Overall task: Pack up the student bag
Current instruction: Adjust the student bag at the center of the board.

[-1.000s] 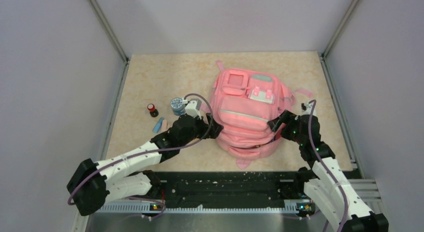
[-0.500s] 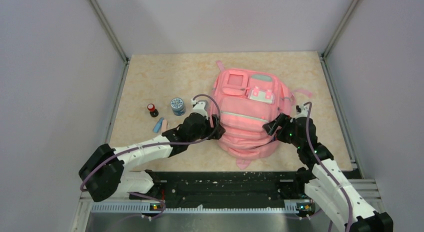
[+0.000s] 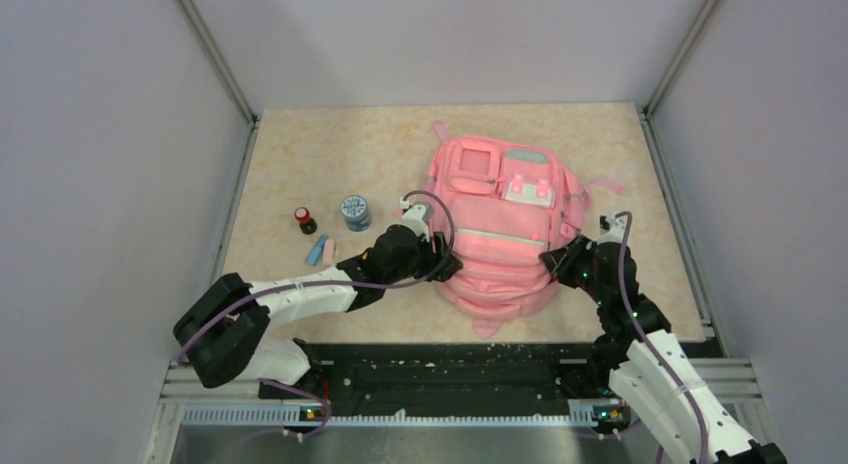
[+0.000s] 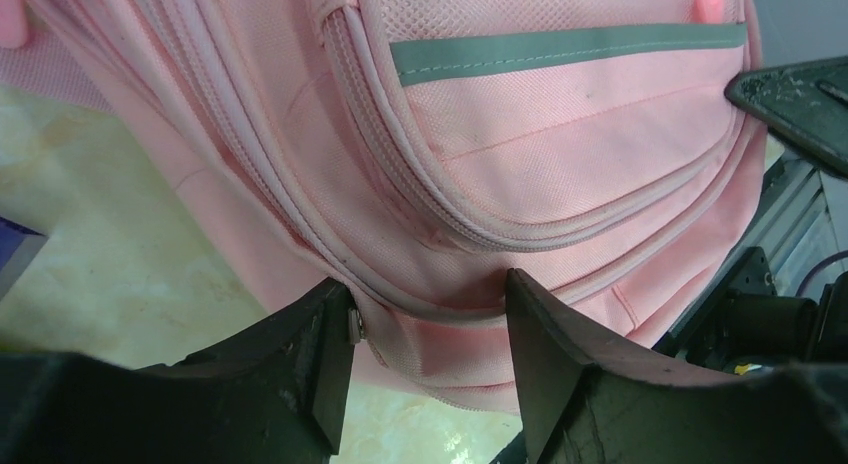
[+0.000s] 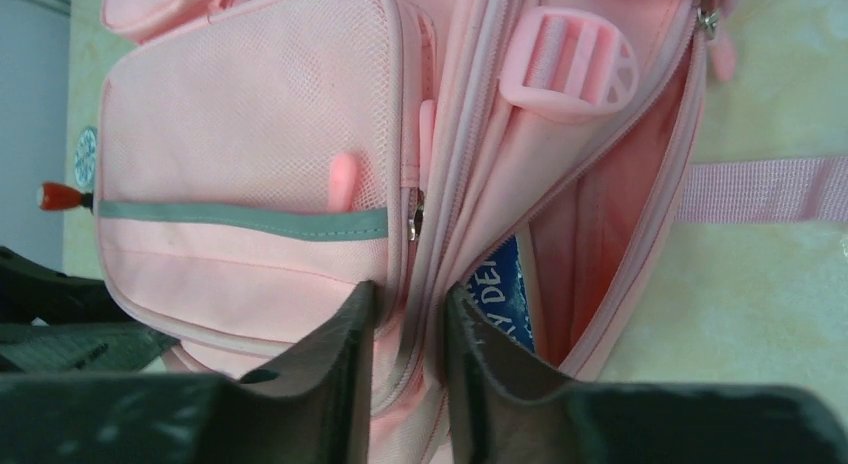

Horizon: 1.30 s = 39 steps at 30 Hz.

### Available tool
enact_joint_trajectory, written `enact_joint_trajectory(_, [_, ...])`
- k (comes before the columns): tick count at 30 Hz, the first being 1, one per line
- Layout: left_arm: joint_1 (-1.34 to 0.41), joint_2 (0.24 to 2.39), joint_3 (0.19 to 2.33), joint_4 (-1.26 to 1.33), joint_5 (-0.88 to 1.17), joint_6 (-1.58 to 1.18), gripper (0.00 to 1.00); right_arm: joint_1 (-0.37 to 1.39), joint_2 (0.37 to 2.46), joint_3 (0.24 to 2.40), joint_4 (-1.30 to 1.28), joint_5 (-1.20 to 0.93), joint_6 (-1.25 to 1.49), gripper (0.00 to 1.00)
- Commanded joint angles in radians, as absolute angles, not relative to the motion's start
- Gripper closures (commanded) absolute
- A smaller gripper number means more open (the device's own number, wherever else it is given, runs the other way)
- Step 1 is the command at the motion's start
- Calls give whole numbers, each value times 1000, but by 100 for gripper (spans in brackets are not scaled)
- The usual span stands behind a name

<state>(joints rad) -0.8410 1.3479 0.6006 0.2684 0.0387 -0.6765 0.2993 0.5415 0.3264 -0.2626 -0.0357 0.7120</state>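
Gaping down one side; soft pink student bag (image 3: 492, 246), grey-striped

Centre-right of tabletop (image 3: 300, 144) is blocked by student bag (image 3: 500, 234). Left-centre is obstructed by small bottle (image 3: 304, 220), round tin (image 3: 354, 212) and blue-pink piece (image 3: 320, 251). Upper-left strip is left passable.

Jar (image 3: 354, 212), perhaps bottle (image 3: 305, 220), left of bag (image 3: 495, 244)
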Motion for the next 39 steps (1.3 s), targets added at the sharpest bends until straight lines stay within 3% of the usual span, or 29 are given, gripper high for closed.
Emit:
enact_joint_trajectory(1, [-931, 1387, 665, 447, 153, -638, 42, 319, 538, 345, -265, 7, 678, 86])
enact_joint_trajectory(3, [-970, 1414, 691, 449, 153, -617, 42, 318, 569, 368, -243, 100, 644, 99])
enact_joint_trajectory(4, [-990, 1427, 704, 449, 150, -609, 42, 317, 595, 379, -224, 150, 629, 100])
enact_joint_trajectory(7, [-1037, 1459, 733, 464, 144, -593, 42, 310, 721, 423, -144, 252, 575, 100])
enact_joint_trajectory(12, [-1068, 1506, 784, 485, 157, -581, 39, 203, 969, 553, 27, 223, 488, 100])
enact_joint_trajectory(17, [-1080, 1490, 800, 463, 145, -539, 30, 152, 1131, 736, -50, 281, 414, 98])
enact_joint_trajectory(19, [-1080, 1453, 786, 425, 107, -506, 26, 151, 1126, 776, -96, 264, 384, 77])
enact_joint_trajectory(20, [-1079, 1431, 773, 405, 83, -491, 23, 151, 1111, 784, -121, 260, 381, 60])
enact_joint_trajectory(21, [-1079, 1405, 760, 388, 57, -475, 20, 151, 1089, 784, -145, 259, 382, 37])
enact_joint_trajectory(23, [-1079, 1351, 723, 350, -17, -457, 18, 152, 1029, 774, -198, 267, 397, 18])
enact_joint_trajectory(24, [-1078, 1323, 706, 335, -52, -454, 16, 151, 995, 764, -226, 279, 407, 14])
enact_joint_trajectory(27, [-1071, 1241, 651, 291, -125, -419, 14, 151, 888, 715, -298, 323, 438, 7])
enact_joint_trajectory(39, [-865, 1065, 507, 198, -140, -482, 11, 151, 717, 464, -412, 212, 569, 7])
